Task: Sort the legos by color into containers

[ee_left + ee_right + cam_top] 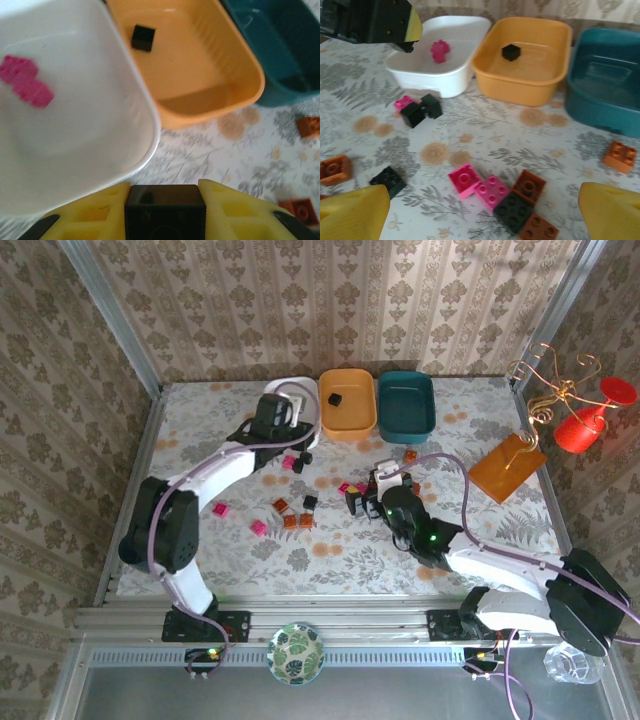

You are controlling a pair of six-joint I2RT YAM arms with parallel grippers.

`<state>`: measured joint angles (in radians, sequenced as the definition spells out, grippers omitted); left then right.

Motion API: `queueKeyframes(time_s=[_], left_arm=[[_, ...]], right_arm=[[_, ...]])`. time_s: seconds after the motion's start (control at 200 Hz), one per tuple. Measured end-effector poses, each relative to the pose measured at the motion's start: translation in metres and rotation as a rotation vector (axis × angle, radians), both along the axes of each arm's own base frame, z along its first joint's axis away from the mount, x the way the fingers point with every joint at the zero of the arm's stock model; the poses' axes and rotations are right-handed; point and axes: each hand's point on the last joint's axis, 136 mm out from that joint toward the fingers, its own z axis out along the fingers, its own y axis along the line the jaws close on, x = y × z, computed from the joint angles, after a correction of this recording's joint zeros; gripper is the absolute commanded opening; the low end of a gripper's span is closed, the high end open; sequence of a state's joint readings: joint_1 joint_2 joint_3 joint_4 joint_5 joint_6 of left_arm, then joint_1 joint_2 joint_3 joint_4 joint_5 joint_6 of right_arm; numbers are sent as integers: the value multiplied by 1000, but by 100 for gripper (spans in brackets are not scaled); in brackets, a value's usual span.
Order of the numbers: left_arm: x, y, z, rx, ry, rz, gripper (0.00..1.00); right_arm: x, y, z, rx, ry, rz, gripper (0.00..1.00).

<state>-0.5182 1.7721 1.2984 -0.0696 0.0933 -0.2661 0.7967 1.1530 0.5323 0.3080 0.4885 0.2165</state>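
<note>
Left claw [165, 189] was pinching a black brick [165, 212] between its yellow fingers [95, 215], just short of the near corner of the white tray [150, 125], over the patterned table [220, 165]. The white tray held pink bricks [25, 82], seemingly two, though the view was blurred. The orange-yellow tray [210, 107] stood against its right side and held one black cube [143, 38]. The teal tray [405, 405] stood next along, at the right end of the row.

Right claw [481, 212] was spread wide, well above a tight cluster [502, 197] of pink, black and brown bricks lying on the table. An orange brick [620, 156] lay near the teal tray. Two black bricks and a pink one [420, 110] lay just before the white tray. Further loose bricks [290, 512] lay scattered left of the right claw
</note>
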Motion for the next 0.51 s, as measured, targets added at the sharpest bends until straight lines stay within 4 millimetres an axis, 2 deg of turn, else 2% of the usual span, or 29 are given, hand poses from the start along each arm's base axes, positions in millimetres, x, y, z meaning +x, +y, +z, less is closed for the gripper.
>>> queueKeyframes(time_s=[0.17,0.32,0.505], left_arm=[[39,-42,-13,-12,-12,-20,34],[71,-67,-26,-9,-19,-21,36],[110,-89,-38,-6,-31,-13,50]], right_arm=[[0,-25,1,20,-20,-86,98],[1,-33,3,37,-23,-116,98],[2,-35,3,43,-22,-122,98]])
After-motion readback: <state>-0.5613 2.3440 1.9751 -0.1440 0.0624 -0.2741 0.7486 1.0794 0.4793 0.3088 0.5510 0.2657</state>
